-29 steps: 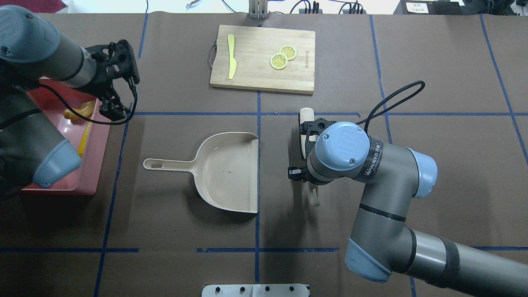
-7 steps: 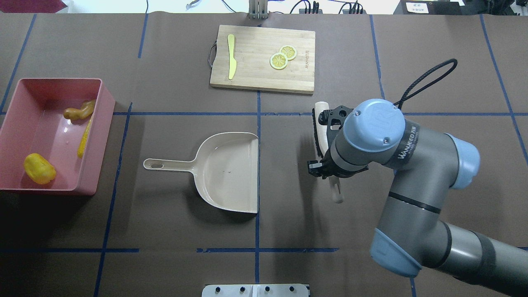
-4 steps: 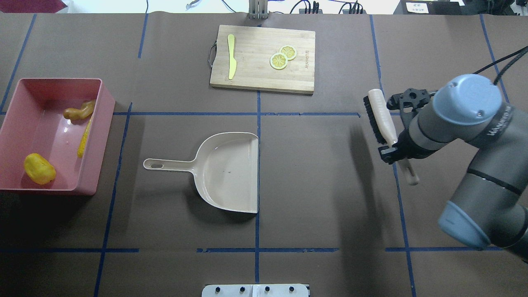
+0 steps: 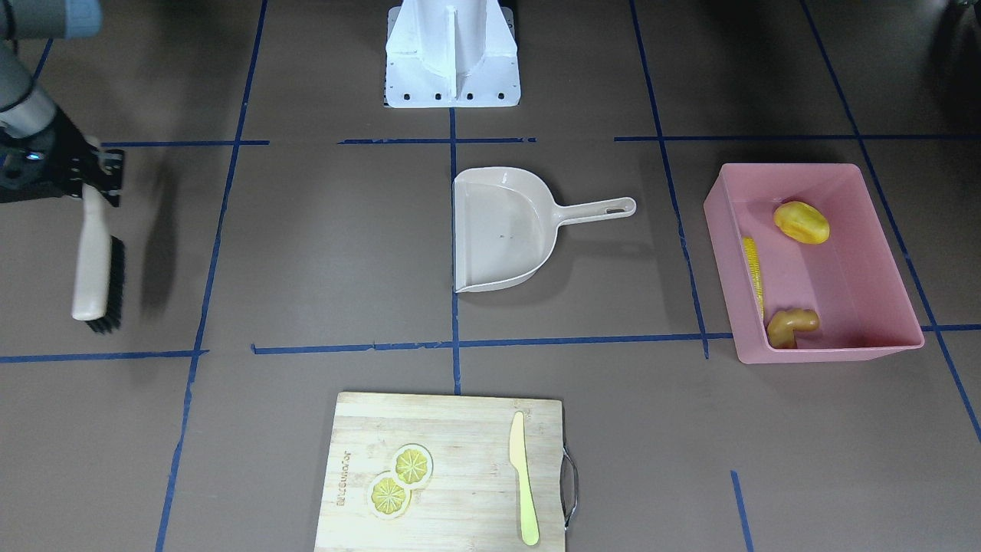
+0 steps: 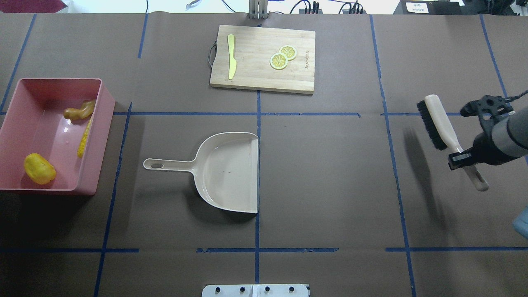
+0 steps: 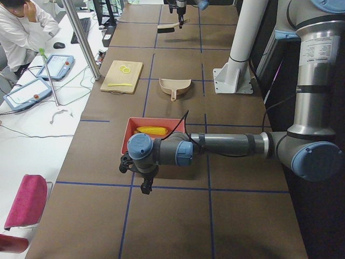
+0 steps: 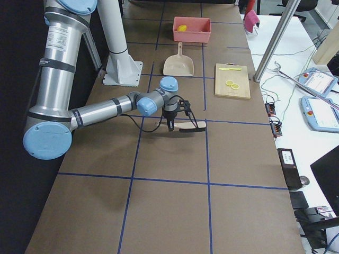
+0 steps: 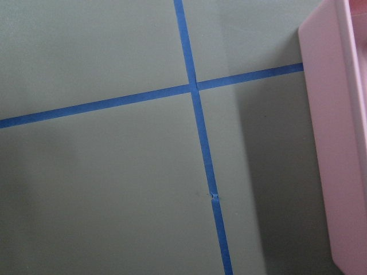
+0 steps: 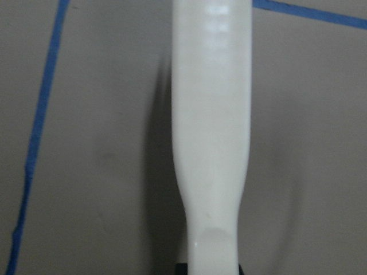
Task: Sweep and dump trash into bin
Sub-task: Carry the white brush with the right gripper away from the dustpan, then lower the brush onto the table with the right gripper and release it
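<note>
**Overhead exterior record: bin [image 5: 49, 132] loaded, right gripper [image 5: 464, 159] clamped on brush [image 5: 441, 121]**

All three trash items lay inside the pink bin at the table's [image 5: 330, 185] left end. The corn cob [image 5: 84, 138] lay along the inner wall nearest the table centre. The ginger root [image 5: 78, 111] sat at the cob's far end, in the far corner. The potato-like lump [image 5: 39, 168] rested well apart from both, in the near corner on the opposite side.

The right gripper was at the table's right end, its fingers closed on the beige handle of the brush. The brush was held off the surface, bristles facing the table centre, and its shadow fell apart from it on the cover.

The left gripper [image 6: 137, 174] showed only in the exterior left view, hanging over the table just beside the bin's outer end. Whether it was open or closed could not be told. Its wrist camera showed the bin's outer wall and crossed blue tape lines [image 8: 198, 143], with no fingers in frame.

The beige dustpan [image 5: 227, 173] lay flat at the table centre, handle pointing toward the bin. A cutting board [image 5: 264, 78] at the far edge carried two lemon slices [image 5: 282, 57] and a pale knife [image 5: 232, 62].
</note>
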Action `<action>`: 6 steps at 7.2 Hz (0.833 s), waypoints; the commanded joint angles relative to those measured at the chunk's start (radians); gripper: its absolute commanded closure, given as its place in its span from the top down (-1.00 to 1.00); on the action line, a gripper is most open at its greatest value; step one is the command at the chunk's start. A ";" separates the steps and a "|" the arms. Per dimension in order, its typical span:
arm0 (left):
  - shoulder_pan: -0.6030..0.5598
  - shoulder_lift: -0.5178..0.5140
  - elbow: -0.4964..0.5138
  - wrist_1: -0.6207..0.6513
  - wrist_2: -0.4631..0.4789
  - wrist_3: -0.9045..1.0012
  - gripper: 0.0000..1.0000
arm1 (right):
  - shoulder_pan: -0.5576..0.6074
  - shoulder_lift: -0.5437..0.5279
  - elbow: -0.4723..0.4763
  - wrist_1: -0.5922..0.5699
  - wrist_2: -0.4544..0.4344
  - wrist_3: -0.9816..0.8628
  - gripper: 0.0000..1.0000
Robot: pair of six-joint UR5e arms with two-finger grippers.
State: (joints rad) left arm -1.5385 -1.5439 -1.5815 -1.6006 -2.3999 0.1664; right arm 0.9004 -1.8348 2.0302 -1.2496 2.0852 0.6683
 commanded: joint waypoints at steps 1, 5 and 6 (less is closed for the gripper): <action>0.000 0.001 -0.011 0.001 -0.004 -0.001 1.00 | 0.011 -0.075 -0.027 0.071 0.003 0.067 -1.00; 0.000 0.001 -0.012 -0.001 -0.007 0.001 1.00 | 0.009 -0.107 -0.168 0.240 0.018 0.116 -0.96; 0.000 0.001 -0.014 -0.001 -0.007 0.001 1.00 | 0.009 -0.109 -0.177 0.240 0.018 0.114 -0.96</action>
State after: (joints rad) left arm -1.5386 -1.5432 -1.5940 -1.6015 -2.4064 0.1670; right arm 0.9097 -1.9400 1.8695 -1.0138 2.1027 0.7822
